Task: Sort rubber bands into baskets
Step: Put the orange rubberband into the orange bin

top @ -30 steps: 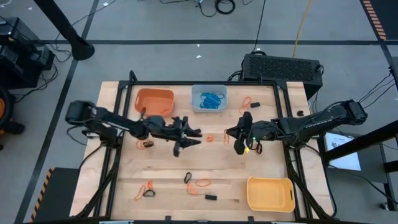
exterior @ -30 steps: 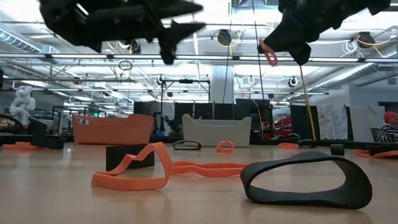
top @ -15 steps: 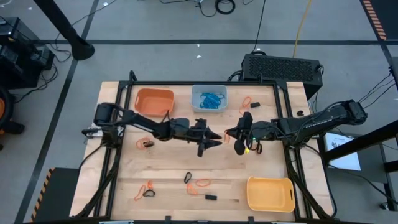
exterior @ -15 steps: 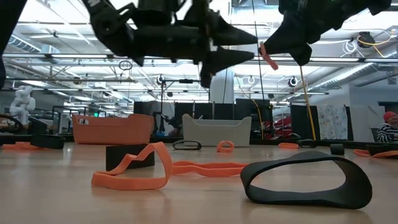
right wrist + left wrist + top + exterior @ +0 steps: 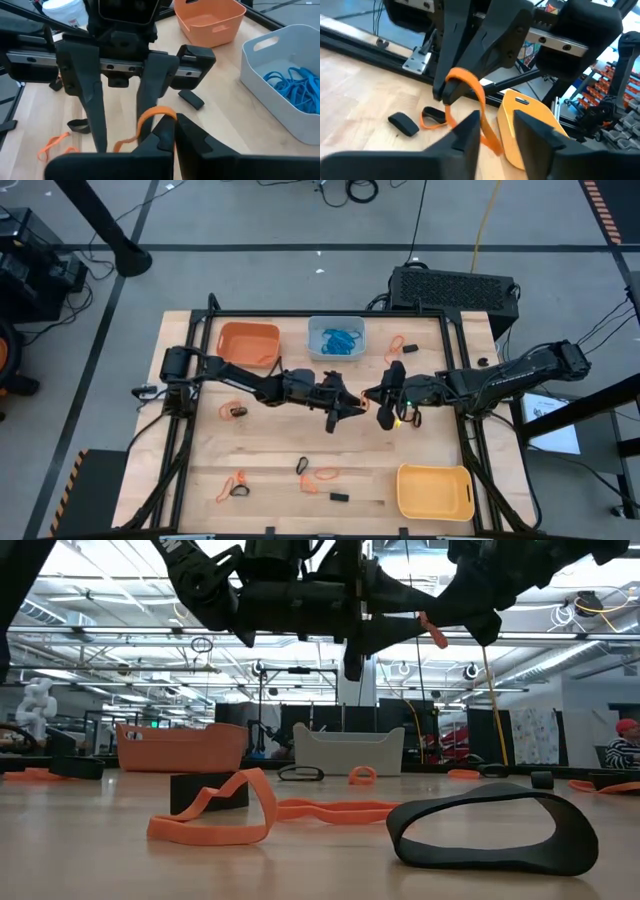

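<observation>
High view. Wooden worktop [image 5: 270, 450]. Orange basket [image 5: 248, 343] at the far left. Pale blue-grey basket [image 5: 336, 338] at the far centre, holding blue bands [image 5: 341, 339]. Yellow basket [image 5: 434, 491] at the near right corner. Left hand [image 5: 350, 404] reaches across to mid-worktop, facing the right hand [image 5: 383, 402], which sits just right of it. An orange band [image 5: 364, 402] lies between the two. Loose bands near the front edge: an orange and black pair [image 5: 236, 484] at the left, a black one [image 5: 302, 466] and an orange one [image 5: 324, 475] at the centre. More orange bands [image 5: 400, 344] at the far right.

Low view. Both arms hang overhead above the worktop. An orange band [image 5: 433, 629] dangles from the right hand [image 5: 452, 608]. On the worktop: a large black band [image 5: 493, 828] near right, a twisted orange band [image 5: 222, 812] near left, orange basket [image 5: 181, 748] and pale basket [image 5: 349, 752] far behind.

Left wrist view. Left hand [image 5: 498, 125] is released, fingers spread either side of the orange band [image 5: 470, 95], not gripping it. The band is pinched in the right hand [image 5: 449, 90] opposite. Yellow basket [image 5: 527, 125] beyond.

Right wrist view. Right hand [image 5: 172, 131] is clenched, grasping the orange band [image 5: 152, 114]. Left hand [image 5: 120, 127] faces it, fingers [image 5: 93, 100] apart. Orange basket [image 5: 212, 19] and pale basket [image 5: 285, 80] with blue bands [image 5: 295, 87] stand behind.
</observation>
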You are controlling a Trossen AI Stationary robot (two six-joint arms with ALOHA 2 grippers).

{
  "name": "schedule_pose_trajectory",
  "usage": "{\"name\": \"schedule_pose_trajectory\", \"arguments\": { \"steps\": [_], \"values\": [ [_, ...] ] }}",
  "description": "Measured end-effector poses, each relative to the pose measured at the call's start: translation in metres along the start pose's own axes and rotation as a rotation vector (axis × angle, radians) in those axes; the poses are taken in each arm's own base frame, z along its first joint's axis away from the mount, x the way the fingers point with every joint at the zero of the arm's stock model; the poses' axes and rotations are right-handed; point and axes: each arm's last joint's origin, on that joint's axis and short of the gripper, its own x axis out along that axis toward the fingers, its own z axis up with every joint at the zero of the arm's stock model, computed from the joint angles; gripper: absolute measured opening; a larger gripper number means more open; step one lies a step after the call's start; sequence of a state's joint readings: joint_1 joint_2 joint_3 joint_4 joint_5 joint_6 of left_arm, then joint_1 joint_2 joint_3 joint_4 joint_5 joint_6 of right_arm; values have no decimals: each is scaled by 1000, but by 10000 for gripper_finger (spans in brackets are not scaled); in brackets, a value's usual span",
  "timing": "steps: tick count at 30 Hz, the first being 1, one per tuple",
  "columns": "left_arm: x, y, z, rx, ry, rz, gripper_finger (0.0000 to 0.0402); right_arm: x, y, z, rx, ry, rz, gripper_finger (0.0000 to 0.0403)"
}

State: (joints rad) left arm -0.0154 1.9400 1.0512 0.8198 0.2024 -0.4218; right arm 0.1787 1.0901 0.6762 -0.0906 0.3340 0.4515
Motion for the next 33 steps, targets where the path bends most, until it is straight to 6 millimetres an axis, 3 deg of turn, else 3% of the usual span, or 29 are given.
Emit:
{"name": "schedule_pose_trajectory", "arguments": {
  "steps": [5,15,22,27,33],
  "values": [
    [0,0,0,16,2,-2,17,0,0,0,1,0,0,6],
    [-2,7,2,14,7,17,4,0,2,-2,15,47,77,13],
    [-11,22,11,-18,73,67,3,-1,4,-5,7,69,93,50],
    [-34,19,34,24,189,124,3,-1,2,-9,5,116,64,75],
    [-87,6,67,169,357,401,2,-1,1,-11,34,132,54,82]
  ]
}}
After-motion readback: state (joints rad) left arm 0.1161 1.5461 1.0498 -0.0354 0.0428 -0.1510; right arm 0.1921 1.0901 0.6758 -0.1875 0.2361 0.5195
